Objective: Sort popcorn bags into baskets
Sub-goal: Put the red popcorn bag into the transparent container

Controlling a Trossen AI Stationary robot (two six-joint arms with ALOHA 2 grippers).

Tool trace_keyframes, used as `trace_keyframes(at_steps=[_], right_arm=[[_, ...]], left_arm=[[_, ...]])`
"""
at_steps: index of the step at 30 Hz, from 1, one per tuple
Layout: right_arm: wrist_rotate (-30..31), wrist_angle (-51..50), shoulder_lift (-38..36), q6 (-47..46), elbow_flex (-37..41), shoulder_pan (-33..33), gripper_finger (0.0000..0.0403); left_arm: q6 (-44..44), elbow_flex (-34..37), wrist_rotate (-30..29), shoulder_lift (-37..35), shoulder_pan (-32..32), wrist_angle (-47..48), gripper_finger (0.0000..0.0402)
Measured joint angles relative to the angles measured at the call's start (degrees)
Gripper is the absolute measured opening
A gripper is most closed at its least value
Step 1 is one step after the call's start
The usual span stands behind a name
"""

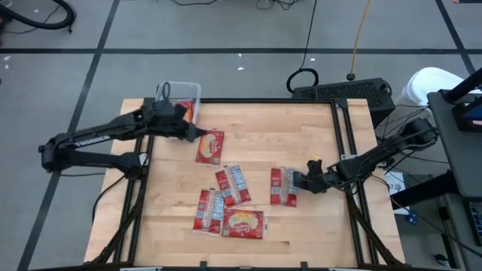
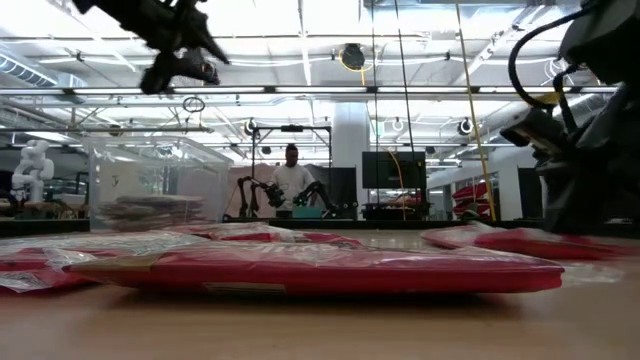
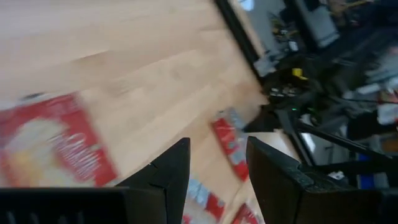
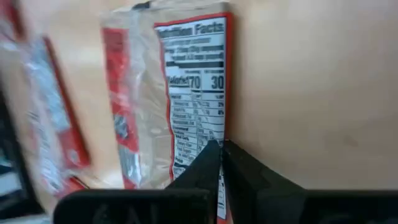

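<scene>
Item: right gripper (image 1: 304, 181), fingers together on edge of popcorn bag (image 1: 284, 187) lying well apart from basket (image 1: 181, 95); left gripper (image 1: 202, 136), fingers apart, empty, near basket; rec. firm pinch & clean lift w/o dragging neighbours.

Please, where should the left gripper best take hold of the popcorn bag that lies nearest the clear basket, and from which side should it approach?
The popcorn bag lies flat on the table, so a grasp straight from above would probably slip. Better to pinch its edge nearest the basket, coming low from that side, where the left gripper hovers open. The bag's other edges also look free.
</scene>
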State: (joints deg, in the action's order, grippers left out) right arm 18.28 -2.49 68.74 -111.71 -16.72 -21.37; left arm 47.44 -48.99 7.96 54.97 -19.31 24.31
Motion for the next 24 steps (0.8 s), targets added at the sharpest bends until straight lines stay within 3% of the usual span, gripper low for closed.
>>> trace_keyframes(at_steps=[10,20,24], right_arm=[[9.36,17.41,0.12,8.85,2.11,0.31,0.0000],[6.69,21.39,0.05,14.13,2.04,3.25,0.0000],[3.86,21.86,0.03,15.78,2.00,4.88,0.0000]], left_arm=[[0.36,0.00,-1.59,14.57,9.28,-17.95,0.0161],[3.67,-0.04,-3.58,26.31,15.12,-22.64,0.0161],[0.27,-0.04,-4.63,31.64,17.50,-32.12,0.0161]])
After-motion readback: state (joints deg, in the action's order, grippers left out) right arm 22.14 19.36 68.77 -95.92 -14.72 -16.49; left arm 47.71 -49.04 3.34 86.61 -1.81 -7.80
